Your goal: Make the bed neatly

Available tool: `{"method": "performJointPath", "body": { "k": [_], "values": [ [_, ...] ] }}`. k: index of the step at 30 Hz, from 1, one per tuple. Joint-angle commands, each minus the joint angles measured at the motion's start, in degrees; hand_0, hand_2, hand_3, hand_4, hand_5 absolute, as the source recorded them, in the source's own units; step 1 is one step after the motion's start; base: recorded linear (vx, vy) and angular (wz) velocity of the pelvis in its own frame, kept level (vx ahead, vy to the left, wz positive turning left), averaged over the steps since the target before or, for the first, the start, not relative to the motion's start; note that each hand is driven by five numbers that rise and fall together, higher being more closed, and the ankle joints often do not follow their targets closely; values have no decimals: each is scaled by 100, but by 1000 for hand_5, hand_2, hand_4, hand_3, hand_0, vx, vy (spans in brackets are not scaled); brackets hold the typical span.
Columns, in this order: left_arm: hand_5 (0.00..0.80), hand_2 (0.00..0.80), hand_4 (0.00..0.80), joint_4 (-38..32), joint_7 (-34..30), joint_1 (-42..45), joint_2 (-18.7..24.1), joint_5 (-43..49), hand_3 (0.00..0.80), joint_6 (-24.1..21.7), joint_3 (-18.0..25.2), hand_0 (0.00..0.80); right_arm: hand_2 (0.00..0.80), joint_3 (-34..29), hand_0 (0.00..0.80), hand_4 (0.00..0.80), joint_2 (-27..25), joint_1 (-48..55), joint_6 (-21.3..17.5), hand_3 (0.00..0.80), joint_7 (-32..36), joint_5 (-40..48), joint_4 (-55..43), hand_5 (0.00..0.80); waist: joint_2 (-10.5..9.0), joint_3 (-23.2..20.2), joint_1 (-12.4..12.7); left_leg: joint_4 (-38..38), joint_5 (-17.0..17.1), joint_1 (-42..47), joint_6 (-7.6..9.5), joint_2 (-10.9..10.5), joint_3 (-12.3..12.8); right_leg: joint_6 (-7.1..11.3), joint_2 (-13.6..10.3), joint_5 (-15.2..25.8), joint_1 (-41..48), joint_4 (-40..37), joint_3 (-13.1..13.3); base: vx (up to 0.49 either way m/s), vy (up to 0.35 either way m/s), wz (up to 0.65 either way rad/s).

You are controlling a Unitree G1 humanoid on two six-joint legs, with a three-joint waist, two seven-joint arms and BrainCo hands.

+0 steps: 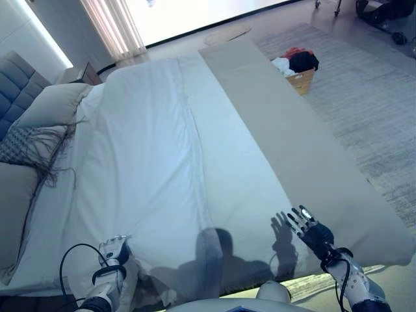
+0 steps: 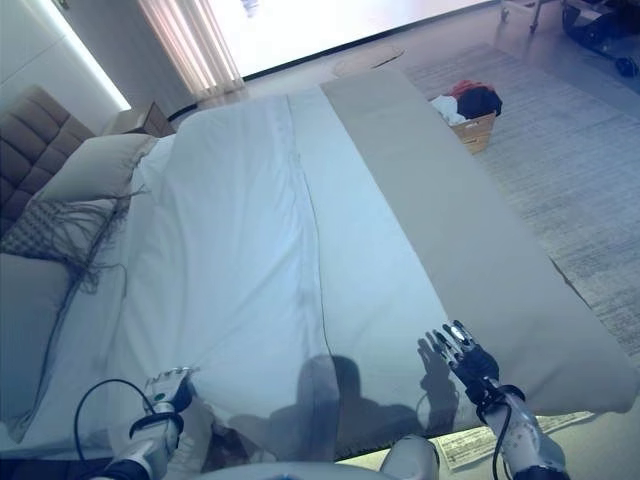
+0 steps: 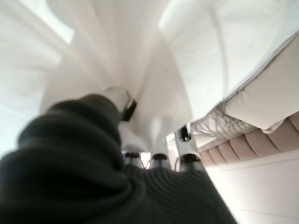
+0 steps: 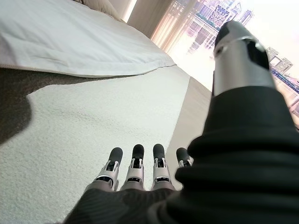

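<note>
A white duvet (image 1: 156, 149) covers the bed, with a long crease down its middle. A beige runner (image 1: 305, 143) lies across the foot end at the right. My left hand (image 1: 114, 250) is at the duvet's near left corner. In the left wrist view its thumb (image 3: 119, 99) and curled fingers bunch white cloth (image 3: 154, 84) into folds. My right hand (image 1: 309, 229) is open with straight fingers (image 4: 135, 161), just above the near edge where the runner meets the duvet. It holds nothing.
Beige pillows (image 1: 49, 104) and a fringed cushion (image 1: 19, 146) lie at the head end on the left, by a padded headboard (image 1: 16, 75). A basket of clothes (image 1: 298, 68) stands on a grey rug (image 1: 370, 97) beyond the bed's foot. A nightstand (image 1: 81, 73) is at the far corner.
</note>
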Motion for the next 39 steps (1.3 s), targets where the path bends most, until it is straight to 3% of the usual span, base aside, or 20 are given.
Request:
{"method": "performJointPath", "body": {
  "k": [1,8,14,17,24,28,29,30,32,35,39],
  "values": [
    [0,0,0,339,-392,516,435,-109,0,430,454,0,0,-80,0,0,360,-290,-295,0,87,-23,-305,0,-542,352,278,184,-476,-217,-2,-57,-93,711,-178,1830,1097,-2295,-66,18,-37,-3],
    [0,0,0,334,-694,400,486,-214,0,144,326,0,0,60,0,0,418,-349,-408,0,23,14,-224,0,-592,320,291,187,-496,-160,15,-14,-109,746,-167,1816,1150,-2294,-57,6,-7,6],
    [0,0,0,181,-1625,435,509,-436,0,-187,37,0,0,108,0,0,431,-463,-409,0,-21,28,-199,0,-579,277,308,175,-531,-124,62,-28,-127,785,-169,1827,1180,-2313,-11,-20,7,15],
    [0,0,0,101,-1557,467,549,-683,0,-388,-57,0,0,91,0,0,433,-487,-407,0,-10,7,-208,0,-563,282,289,188,-553,-87,86,-56,-123,820,-229,1816,1191,-2247,7,4,62,10],
    [0,0,0,-1218,-2237,373,696,-3711,0,-1477,642,0,0,133,0,0,778,-311,-848,0,-214,263,-281,0,-607,358,455,70,-633,-92,281,-350,-179,967,-589,2144,1005,-2138,-26,-90,36,3],
    [0,0,0,-1710,-2679,304,630,-4760,0,-1788,954,0,0,183,0,0,1098,-168,-1119,0,-250,392,-168,0,-642,398,614,154,-619,-263,566,-432,-270,839,-685,1951,679,-649,159,-198,-9,9],
    [0,0,0,-1801,-2688,311,536,-5007,0,-1945,969,0,0,300,0,0,1152,-154,-1271,0,-339,442,-117,0,-623,390,715,199,-559,-356,652,-446,-408,648,-548,1848,605,-135,132,-174,-26,20],
    [0,0,0,-1812,-2678,308,503,-5073,0,-2004,968,0,0,340,0,0,1158,-163,-1313,0,-364,452,-90,0,-625,376,747,216,-545,-399,679,-456,-448,591,-507,1812,577,4,129,-223,-122,16],
    [0,0,0,-1799,-2583,239,379,-5298,0,-2074,927,0,0,505,0,0,1173,-316,-1437,0,-328,570,179,0,-737,312,942,320,-454,-664,744,-568,-641,441,-164,1682,803,-157,73,-176,-253,0],
    [0,0,0,-1703,-2479,135,303,-5467,0,-2117,961,0,0,704,0,0,1178,-516,-1526,0,-401,687,396,0,-953,255,1134,457,-230,-1031,526,-526,-739,320,394,1321,1330,-1308,-5,-180,-371,-18],
    [0,0,0,-1552,-2512,33,259,-5427,0,-2231,1134,0,0,827,0,0,1101,-580,-1468,0,-541,947,381,0,-1182,294,1229,328,214,-1413,65,-99,-627,146,852,1027,1602,-1980,-103,-174,-292,-2]
  ]
}}
